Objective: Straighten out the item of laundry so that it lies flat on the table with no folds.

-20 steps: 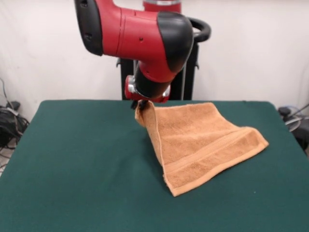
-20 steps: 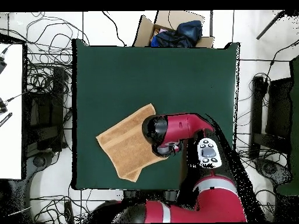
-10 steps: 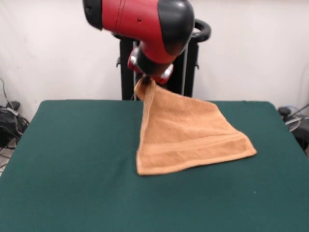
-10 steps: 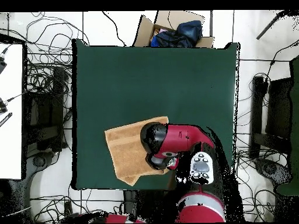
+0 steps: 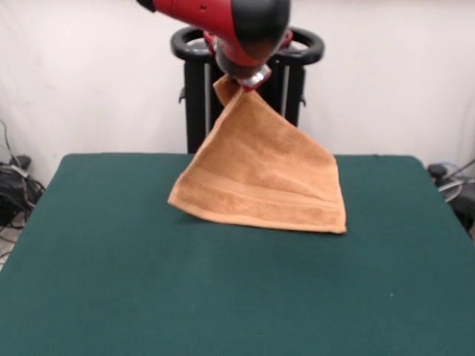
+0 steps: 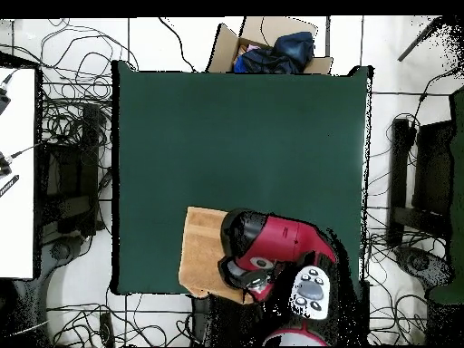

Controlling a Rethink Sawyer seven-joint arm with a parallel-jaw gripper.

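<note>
You have one towel (image 5: 263,174), one red and black arm (image 6: 281,240) and one tool (image 5: 236,80) over a single green worktop (image 5: 223,297). The tool is clamped on one corner of the towel, which bunches into a small peak right under the wrist. From that pinched corner the cloth hangs down and fans out into a rough triangle, so its long axis runs steeply from the tool down to the worktop. The bottom edge, with its woven border band, runs across the front view, left end slightly higher than the right, and whether it touches the worktop near the far edge you cannot tell. In the overhead view you see only a tan strip (image 6: 201,254) beside the arm, close to the worktop's edge on the robot's side; the arm covers the rest.
</note>
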